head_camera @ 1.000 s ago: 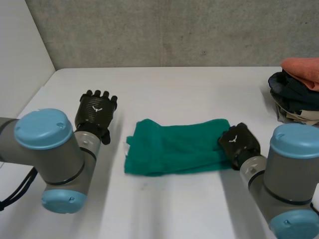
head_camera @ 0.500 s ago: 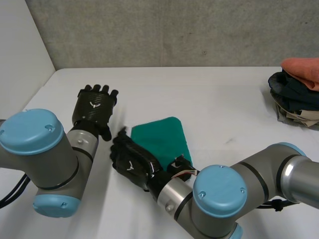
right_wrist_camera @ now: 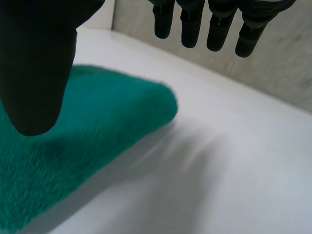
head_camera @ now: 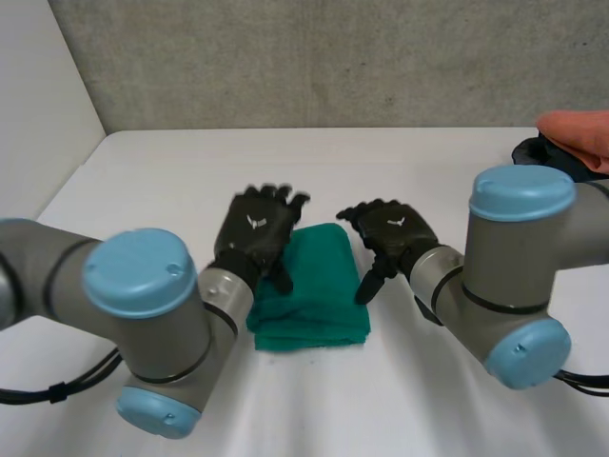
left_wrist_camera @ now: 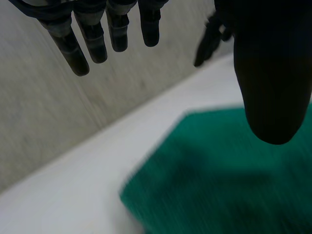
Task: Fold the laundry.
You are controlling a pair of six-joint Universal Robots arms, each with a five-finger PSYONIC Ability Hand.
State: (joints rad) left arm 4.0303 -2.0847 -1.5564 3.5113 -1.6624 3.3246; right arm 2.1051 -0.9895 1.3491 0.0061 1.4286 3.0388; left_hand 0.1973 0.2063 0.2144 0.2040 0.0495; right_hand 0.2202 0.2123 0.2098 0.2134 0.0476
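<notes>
A green cloth [head_camera: 319, 286] lies folded into a narrow rectangle in the middle of the white table [head_camera: 171, 171]. My left hand [head_camera: 255, 233] hovers over the cloth's far left corner, fingers straight and open, holding nothing. In the left wrist view its fingers [left_wrist_camera: 97, 44] and thumb [left_wrist_camera: 268, 87] spread above the green cloth [left_wrist_camera: 219, 180]. My right hand [head_camera: 400, 231] is just off the cloth's right edge, open, with its thumb pointing down beside the fold. Under that thumb [right_wrist_camera: 39, 73] in the right wrist view is the green cloth [right_wrist_camera: 73, 136], while the fingers [right_wrist_camera: 209, 29] reach over bare table.
A pile of clothes [head_camera: 571, 143], orange on top of dark pieces, sits at the table's far right edge. A grey wall runs behind the table. Both arms' big joints stand over the table's near side.
My right hand carried the cloth's right end over to the left, folding it in half, then let go, opened and drew back right. My left hand moved right to the cloth.
</notes>
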